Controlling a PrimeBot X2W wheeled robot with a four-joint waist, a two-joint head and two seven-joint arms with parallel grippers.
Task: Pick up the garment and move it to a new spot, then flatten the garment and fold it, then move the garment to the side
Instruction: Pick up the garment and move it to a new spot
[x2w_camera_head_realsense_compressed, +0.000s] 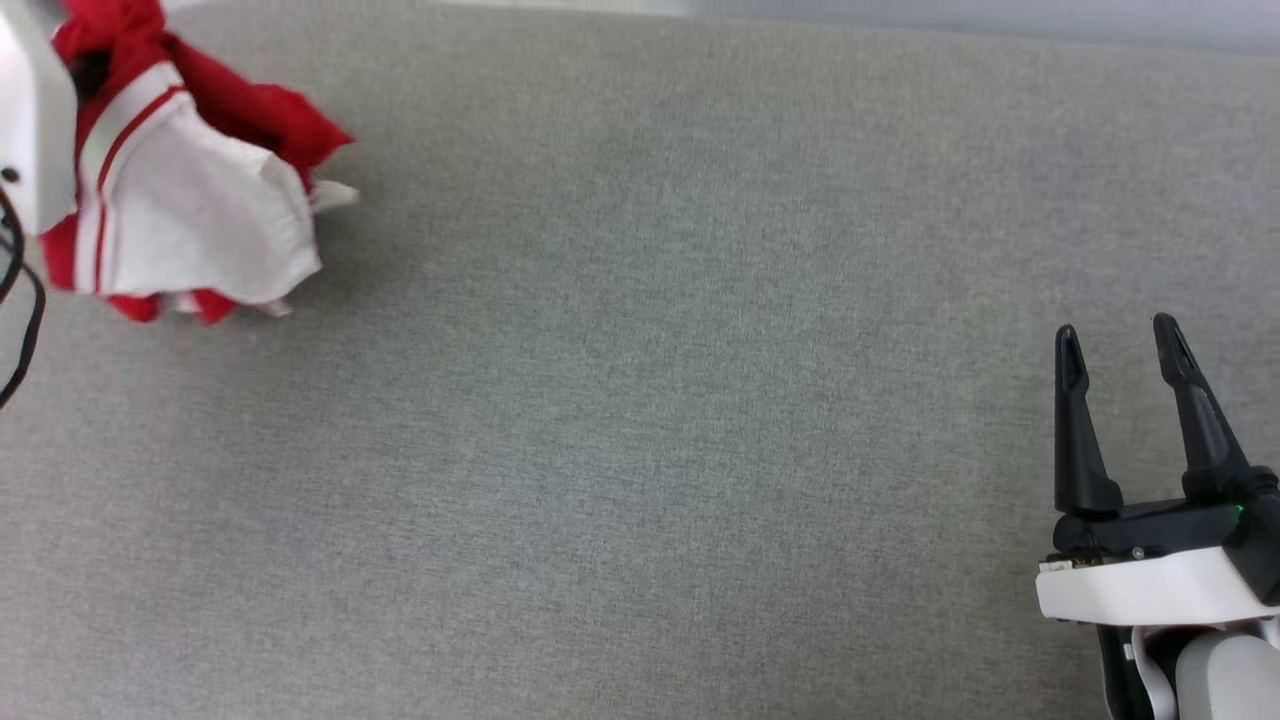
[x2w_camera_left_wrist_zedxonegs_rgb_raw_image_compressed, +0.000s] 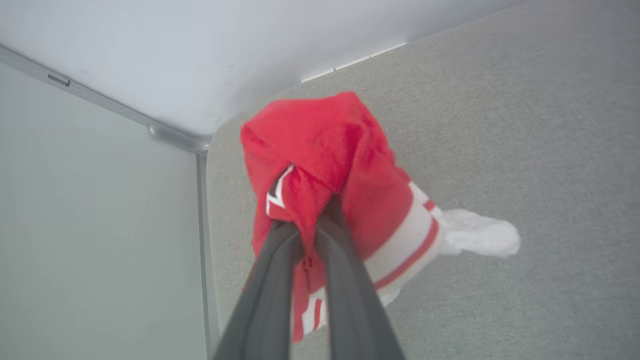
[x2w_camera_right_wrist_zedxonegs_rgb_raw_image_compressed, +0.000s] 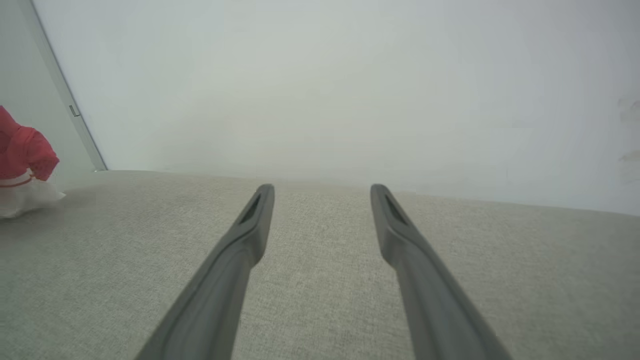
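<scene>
The garment (x2w_camera_head_realsense_compressed: 190, 190), a red jersey with a white sleeve and red-and-white striped trim, hangs bunched at the far left of the head view, its lower folds near the grey surface. My left gripper (x2w_camera_left_wrist_zedxonegs_rgb_raw_image_compressed: 314, 220) is shut on a fold of its red fabric (x2w_camera_left_wrist_zedxonegs_rgb_raw_image_compressed: 325, 150); a bit of black white-edged lettering shows beside the fingers (x2w_camera_left_wrist_zedxonegs_rgb_raw_image_compressed: 270, 280). The left arm's white casing (x2w_camera_head_realsense_compressed: 30, 120) partly covers the garment in the head view. My right gripper (x2w_camera_head_realsense_compressed: 1120, 345) stands open and empty at the lower right, far from the garment (x2w_camera_right_wrist_zedxonegs_rgb_raw_image_compressed: 22, 160).
A grey fabric-covered surface (x2w_camera_head_realsense_compressed: 650, 400) spreads under both arms. Its far edge meets a pale wall (x2w_camera_right_wrist_zedxonegs_rgb_raw_image_compressed: 325, 75), and a corner with a metal strip (x2w_camera_left_wrist_zedxonegs_rgb_raw_image_compressed: 175, 135) lies close behind the garment. A black cable (x2w_camera_head_realsense_compressed: 25, 320) hangs at the left edge.
</scene>
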